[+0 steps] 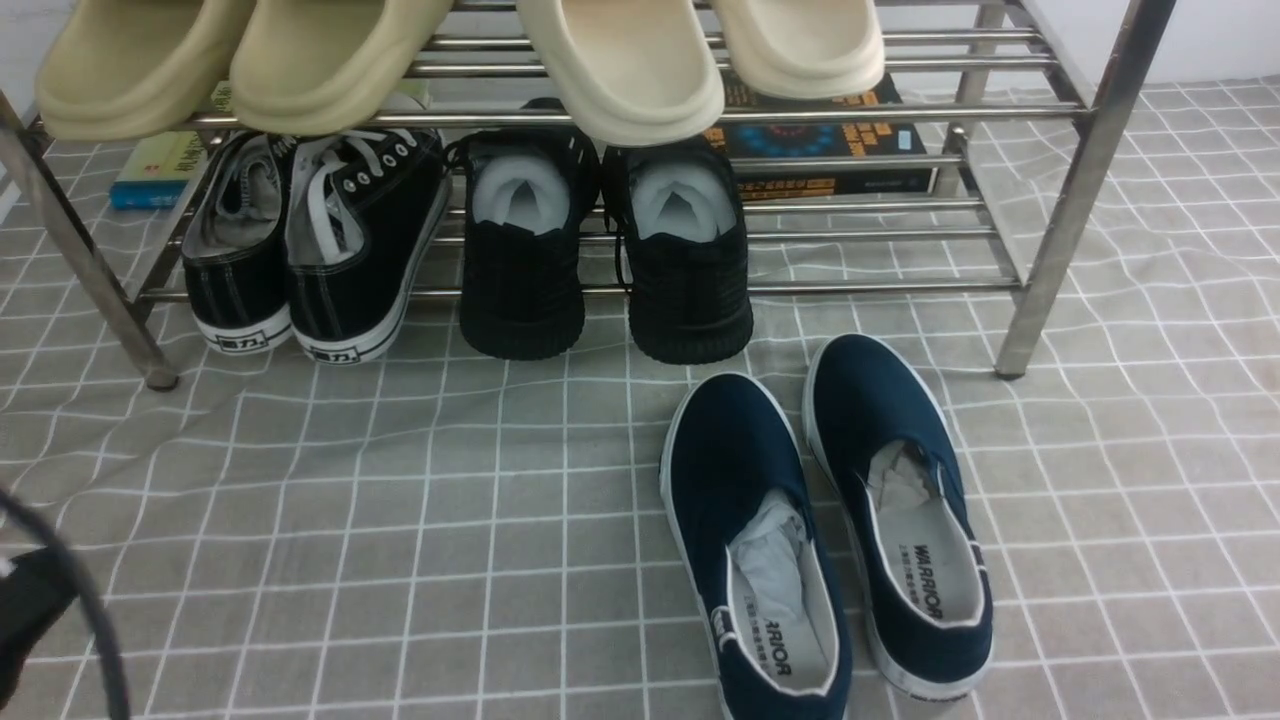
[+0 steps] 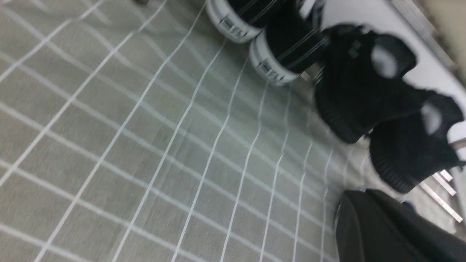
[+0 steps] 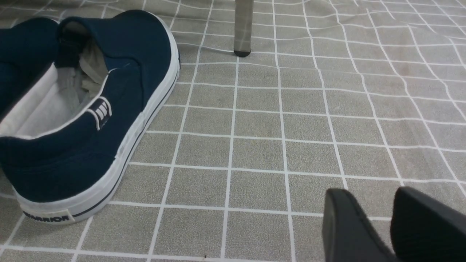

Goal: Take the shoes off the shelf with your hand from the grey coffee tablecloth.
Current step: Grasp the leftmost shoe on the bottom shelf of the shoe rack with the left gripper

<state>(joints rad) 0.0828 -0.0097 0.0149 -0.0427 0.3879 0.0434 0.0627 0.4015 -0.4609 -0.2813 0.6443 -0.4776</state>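
Two grippers near | left gripper (image 1: 30, 610) at view's edge, jaw spread cannot be told | right gripper (image 3: 369, 194) slightly parted, empty, over grey coffee tablecloth (image 1: 450, 520) | shoes (image 1: 315, 240) untouched on shelf (image 1: 1050, 200) lower tier, left end | step: approach; next likely: left reaches for a heel

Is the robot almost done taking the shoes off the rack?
Not really. Done: the navy slip-ons already lie on the cloth. In hand: no shoe is held; the left gripper only points toward the lace-up sneakers, and the right gripper is empty. Left: those sneakers sit on the shelf's lower tier.
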